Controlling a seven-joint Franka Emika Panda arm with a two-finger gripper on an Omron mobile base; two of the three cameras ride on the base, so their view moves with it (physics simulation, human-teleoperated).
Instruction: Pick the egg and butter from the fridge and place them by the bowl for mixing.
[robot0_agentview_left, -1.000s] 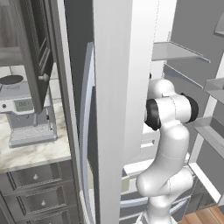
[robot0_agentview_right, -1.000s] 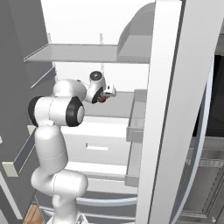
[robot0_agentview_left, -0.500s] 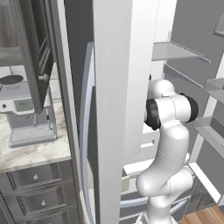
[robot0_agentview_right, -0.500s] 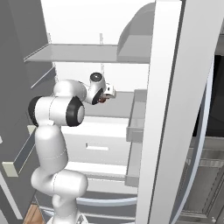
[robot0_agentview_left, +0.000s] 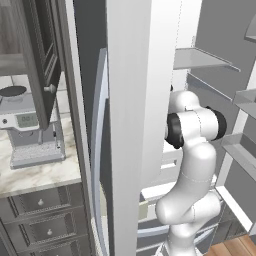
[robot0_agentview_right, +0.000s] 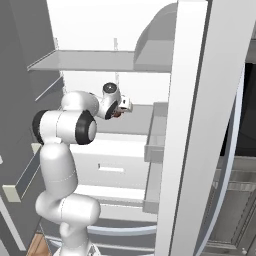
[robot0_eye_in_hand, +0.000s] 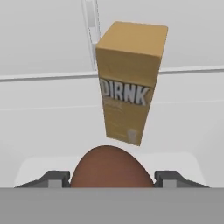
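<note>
A brown egg (robot0_eye_in_hand: 111, 168) sits between my gripper (robot0_eye_in_hand: 112, 180) fingers, which press on its two sides. In the right base view my gripper (robot0_agentview_right: 120, 109) reaches over a shelf (robot0_agentview_right: 137, 121) inside the open white fridge (robot0_agentview_right: 195, 125), with the egg (robot0_agentview_right: 117, 113) a small reddish spot at its tip. The fridge door (robot0_agentview_left: 127, 100) hides the hand in the left base view, and my arm (robot0_agentview_left: 192, 165) bends in behind it. The butter and the bowl are out of view.
A tan carton marked DIRNK (robot0_eye_in_hand: 131, 83) stands upright just behind the egg. White drawers (robot0_agentview_right: 110, 160) lie below the shelf. Left of the fridge are a marble counter (robot0_agentview_left: 35, 175) with a grey appliance (robot0_agentview_left: 30, 135) and a dark wood cabinet (robot0_agentview_left: 40, 50).
The fingers have closed in onto the egg. The arm and the base have hardly moved.
</note>
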